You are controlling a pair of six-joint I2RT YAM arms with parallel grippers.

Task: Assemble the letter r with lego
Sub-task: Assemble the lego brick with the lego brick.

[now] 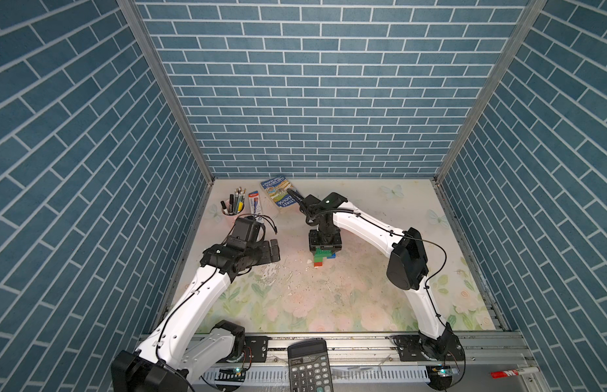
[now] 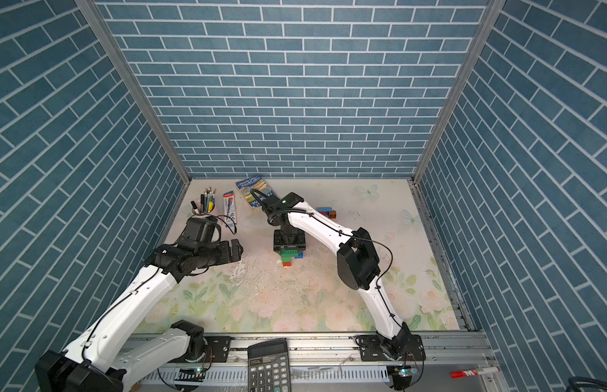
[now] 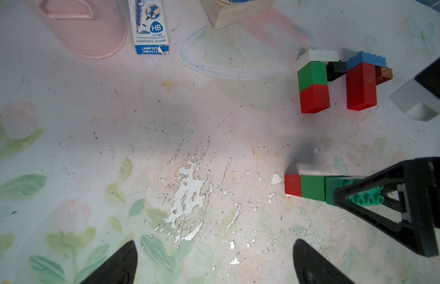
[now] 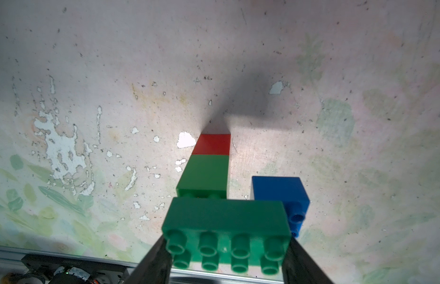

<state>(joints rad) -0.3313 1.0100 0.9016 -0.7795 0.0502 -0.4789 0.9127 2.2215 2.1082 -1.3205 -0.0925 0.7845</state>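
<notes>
Right claw (image 4: 226,257) pinched the green brick (image 4: 225,217) endwise; I judged it light, stiff, slick. Left claw (image 3: 214,255) gaped empty.

Oblong brick (image 4: 225,216) over stack (image 4: 206,172) — square brick (image 4: 279,191) beside

Green brick (image 4: 225,221): we see smooth, glossy moulded plastic.
Red brick (image 4: 212,143): the same shiny plastic.
Desk (image 3: 91,137): matt printed floral covering; we find it scuffed and flaked to white in patches.
Pink cup (image 3: 86,37): smooth, with a soft sheen.
Pencil box (image 3: 150,29): printed card, torn at one corner.
Book (image 3: 233,12): we make out bare paper page edges.
Right end effector (image 4: 226,239): matt black plastic fingers (image 4: 152,268).
</notes>
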